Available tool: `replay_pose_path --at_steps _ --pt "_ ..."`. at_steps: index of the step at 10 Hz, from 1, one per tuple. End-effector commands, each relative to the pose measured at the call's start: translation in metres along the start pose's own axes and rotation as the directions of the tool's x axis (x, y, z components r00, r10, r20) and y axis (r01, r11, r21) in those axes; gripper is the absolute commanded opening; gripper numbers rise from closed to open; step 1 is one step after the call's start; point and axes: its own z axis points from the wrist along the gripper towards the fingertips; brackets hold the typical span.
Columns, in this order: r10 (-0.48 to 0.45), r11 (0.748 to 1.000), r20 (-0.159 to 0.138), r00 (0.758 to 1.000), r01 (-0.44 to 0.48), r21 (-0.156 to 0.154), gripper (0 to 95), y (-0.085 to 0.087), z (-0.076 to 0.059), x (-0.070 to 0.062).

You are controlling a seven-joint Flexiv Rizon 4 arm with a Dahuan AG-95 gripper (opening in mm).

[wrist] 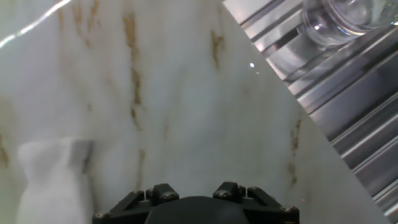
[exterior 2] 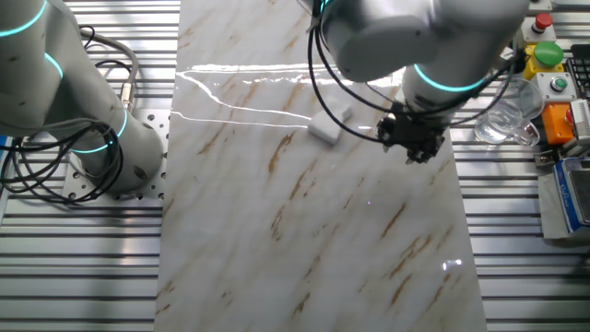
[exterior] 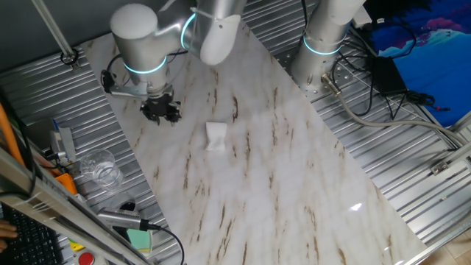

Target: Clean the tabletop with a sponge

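fingers of the gripper [exterior: 161, 112] hover near the tabletop [exterior: 294, 184] edge, apart from the sponge [exterior: 215, 135].

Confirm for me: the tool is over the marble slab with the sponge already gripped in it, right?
Not gripped. The sponge lies loose on the slab, apart from the tool, which is over the slab holding nothing. One fixed view shows the gap.
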Motion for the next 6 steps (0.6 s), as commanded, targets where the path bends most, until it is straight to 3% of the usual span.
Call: replay_pose_path --at_steps 1,6 --pt "-0.003 1.0 0.007 1.0 0.003 -0.002 38.0 -0.0008 0.0015 0.0067" --pt "-0.01 1.0 0.007 1.0 0.01 -0.002 38.0 -0.0008 0.0008 0.0092"
